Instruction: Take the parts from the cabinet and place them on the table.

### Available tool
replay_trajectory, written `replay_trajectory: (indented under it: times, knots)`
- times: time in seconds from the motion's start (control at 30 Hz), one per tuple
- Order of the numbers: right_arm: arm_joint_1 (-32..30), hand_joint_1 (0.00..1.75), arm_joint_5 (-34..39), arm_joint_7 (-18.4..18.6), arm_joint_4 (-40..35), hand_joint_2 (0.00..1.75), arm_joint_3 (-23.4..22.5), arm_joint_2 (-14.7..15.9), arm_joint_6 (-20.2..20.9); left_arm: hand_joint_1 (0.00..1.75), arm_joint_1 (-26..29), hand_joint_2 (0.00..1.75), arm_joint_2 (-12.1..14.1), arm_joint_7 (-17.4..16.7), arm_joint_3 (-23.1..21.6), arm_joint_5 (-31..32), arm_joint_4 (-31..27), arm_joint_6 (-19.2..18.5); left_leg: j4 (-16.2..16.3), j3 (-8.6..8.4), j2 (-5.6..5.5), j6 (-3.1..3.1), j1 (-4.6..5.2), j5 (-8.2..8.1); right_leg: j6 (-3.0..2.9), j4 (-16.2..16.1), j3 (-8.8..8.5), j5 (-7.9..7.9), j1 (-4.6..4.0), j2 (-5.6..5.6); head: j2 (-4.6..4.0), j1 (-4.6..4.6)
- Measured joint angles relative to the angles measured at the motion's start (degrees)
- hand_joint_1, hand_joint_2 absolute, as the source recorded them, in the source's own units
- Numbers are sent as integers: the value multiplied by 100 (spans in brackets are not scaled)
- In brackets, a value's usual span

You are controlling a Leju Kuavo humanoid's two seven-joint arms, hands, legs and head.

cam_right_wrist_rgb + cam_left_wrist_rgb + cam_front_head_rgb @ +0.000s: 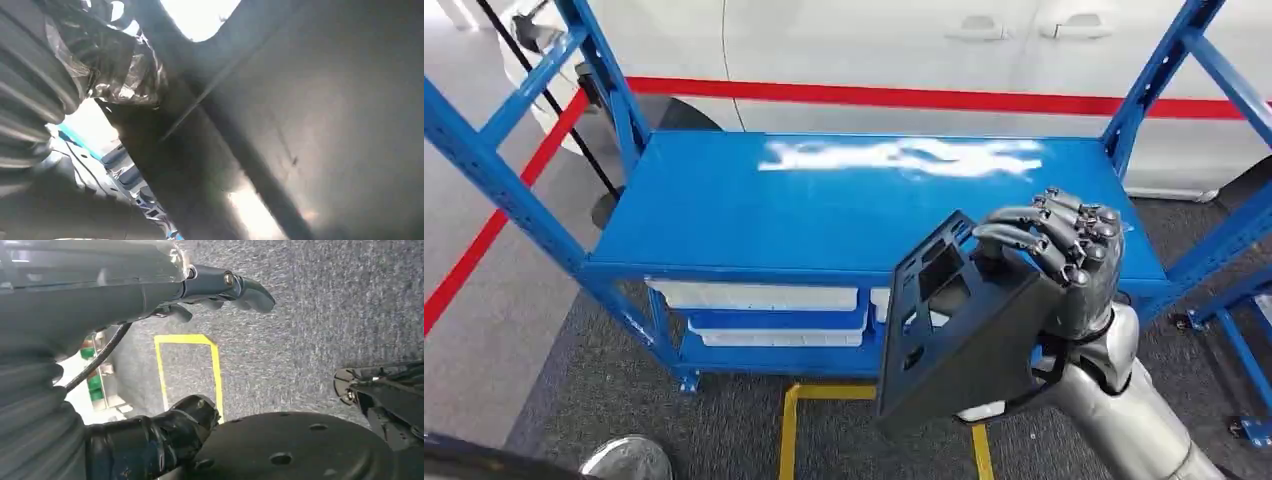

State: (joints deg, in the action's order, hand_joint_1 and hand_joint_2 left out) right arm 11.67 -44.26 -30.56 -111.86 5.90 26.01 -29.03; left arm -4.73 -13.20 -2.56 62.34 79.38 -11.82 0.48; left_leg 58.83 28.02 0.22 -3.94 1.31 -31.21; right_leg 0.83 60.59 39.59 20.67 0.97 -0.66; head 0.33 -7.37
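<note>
Head view shows the right hand raised in front of the blue shelf, its fingers hooked over the upper edge of a black part, a flat panel with several rectangular cut-outs. The panel hangs tilted below and to the inner side of the hand, its face turned toward the camera; gripping it by the rim this way probably keeps the broad face free so it can be laid flat on the shelf top just beyond the fingers. In the right wrist view the dark panel sits close against the hand, which fits a firm hold. Below the hand and further in, on the lower level of the shelf, stand white trays; what they hold I cannot tell from here. The left hand hangs by the robot's side over grey carpet with a yellow floor marking; its fingers are loosely curled with nothing in them.
</note>
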Motion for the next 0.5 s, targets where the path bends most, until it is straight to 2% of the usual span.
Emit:
replay_trajectory:
  times: [0.03, 0.07, 0.1, 0.13, 0.17, 0.2, 0.23, 0.27, 0.3, 0.33, 0.37, 0.4, 0.43, 0.5]
  knots:
    - [-11, 175, -7, -2, -9, 175, 2, 2, -2, 0, 16, 175, -18, 0, 0, 0, 9, -4, -185, 1, 3, -22, -86, 185, 32, -50, 10, -60, -34, 6, 0, -4]
    - [-28, 175, -11, -6, -13, 175, 4, 2, -4, 0, -7, 175, -26, -2, 0, 0, 9, -2, -244, 40, 34, -2, -79, 301, 49, 27, 57, 169, -20, 25, 0, -2]
    - [-27, 175, -13, -15, -15, 175, 7, 2, -9, 0, -3, 175, -28, -2, 0, 0, 9, -2, -281, 110, 52, -26, -82, 387, 67, 260, 109, 563, -20, 40, -2, -4]
    - [-30, 175, -11, -15, -15, 175, 7, 0, -11, 0, 8, 175, -26, -4, 0, 0, 9, 4, -284, 194, 61, -26, -82, 461, 89, 612, 181, 940, -14, 40, 0, -4]
    - [-54, 175, -13, -20, -13, 175, 11, 0, -11, 0, 13, 175, -26, -4, 0, 0, 9, 2, -270, 295, 67, -23, -80, 536, 113, 990, 223, 1231, -2, 40, 0, -2]
    - [-84, 175, -13, -26, -13, 175, 17, 0, -13, 0, 12, 175, -31, -4, 0, 0, 11, 2, -250, 410, 75, -18, -79, 614, 139, 1314, 237, 1334, 4, 41, 0, -4]
    - [-96, 175, -15, -31, -13, 175, 24, 0, -13, 0, 11, 175, -37, -4, 0, 0, 9, 2, -220, 537, 76, -10, -80, 682, 166, 1492, 193, 1230, 11, 41, 0, -2]
    - [-94, 175, -15, -39, -15, 175, 26, 2, -13, 0, 10, 175, -42, -4, -2, 0, 11, 2, -176, 663, 81, 8, -85, 744, 183, 1448, 47, 1016, 31, 40, 0, -4]
    - [-94, 175, -15, -44, -15, 175, 28, 0, -13, 0, 11, 175, -48, -4, -2, 0, 11, 2, -128, 775, 84, 29, -92, 790, 199, 1215, -197, 818, 54, 39, 0, -2]
    - [-92, 175, -15, -50, -15, 175, 33, 2, -13, 0, 11, 175, -55, -4, -2, 0, 11, 0, -64, 886, 83, 54, -97, 827, 214, 833, -528, 721, 74, 37, 0, -4]
    - [-84, 175, -15, -52, -17, 175, 37, 2, -13, 0, -3, 175, -55, -4, -2, 0, 11, 0, 27, 963, 79, 88, -97, 857, 213, 331, -925, 862, 91, 36, 0, -2]
    - [-75, 175, -13, -52, -31, 175, 42, 2, -11, 0, -2, 175, -59, -4, -4, 0, 11, 0, 103, 1054, 65, 124, -74, 879, 186, -99, -1156, 1104, 33, 41, 0, -2]
    - [-75, 175, 15, -59, -48, 175, 46, 2, -2, 0, 6, 175, -63, -4, -4, 2, 11, 0, 102, 1049, 68, 168, -70, 924, 108, -56, -1084, 1090, 28, 55, 2, -7]
    - [-49, 175, 116, -68, -59, 175, 66, 4, 48, 0, 15, 175, -68, -4, -7, 2, 11, 0, 69, 1051, 66, 233, -76, 1011, 14, -71, -1037, 1038, -1, 54, 0, -9]
